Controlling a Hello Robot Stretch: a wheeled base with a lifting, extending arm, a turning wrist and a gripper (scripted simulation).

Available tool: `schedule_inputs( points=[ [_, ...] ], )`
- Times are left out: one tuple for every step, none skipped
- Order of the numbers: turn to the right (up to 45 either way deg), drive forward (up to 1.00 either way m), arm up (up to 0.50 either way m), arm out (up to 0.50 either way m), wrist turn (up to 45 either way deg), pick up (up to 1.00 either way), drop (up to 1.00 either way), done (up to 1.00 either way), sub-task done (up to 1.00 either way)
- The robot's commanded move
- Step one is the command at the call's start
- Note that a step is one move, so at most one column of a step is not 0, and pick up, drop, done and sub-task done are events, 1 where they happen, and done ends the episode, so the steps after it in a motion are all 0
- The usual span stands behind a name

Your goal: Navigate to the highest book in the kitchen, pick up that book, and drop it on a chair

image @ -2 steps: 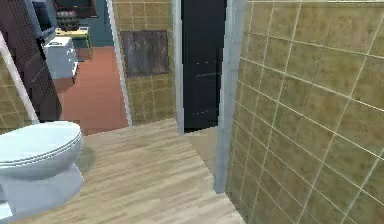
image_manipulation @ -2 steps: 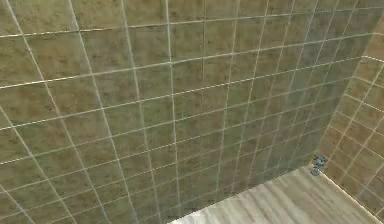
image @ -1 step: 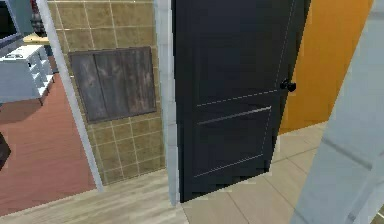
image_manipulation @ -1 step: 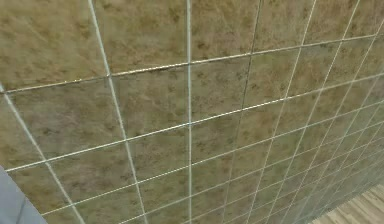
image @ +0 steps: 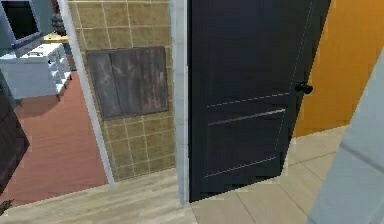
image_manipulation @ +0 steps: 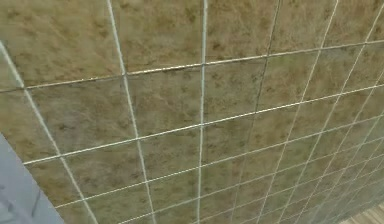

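Observation:
A dark panelled door (image: 250, 90) with a round black knob (image: 305, 89) stands close ahead in the forward view. Left of it is a tan tiled wall section (image: 125, 40) carrying a grey-brown wooden panel (image: 127, 80). The arm side view looks straight at a tan tiled wall (image_manipulation: 200, 110) with pale grout lines.
Past the tiled section, at the forward view's left, a room with a reddish floor (image: 50, 130) holds a white cabinet (image: 35, 68) and a dark unit (image: 8, 140) at the edge. An orange wall (image: 345, 70) lies right of the door. Pale floor (image: 250, 205) runs below.

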Motion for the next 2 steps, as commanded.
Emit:
schedule_inputs(
  points=[
    [0.0, 0.55, 0.00, 0.00, 0.0, 0.00, 0.00, 0.00, 0.00],
    [45.0, 0.00, 0.00, 0.00, 0.0, 0.00, 0.00, 0.00, 0.00]
  ],
)
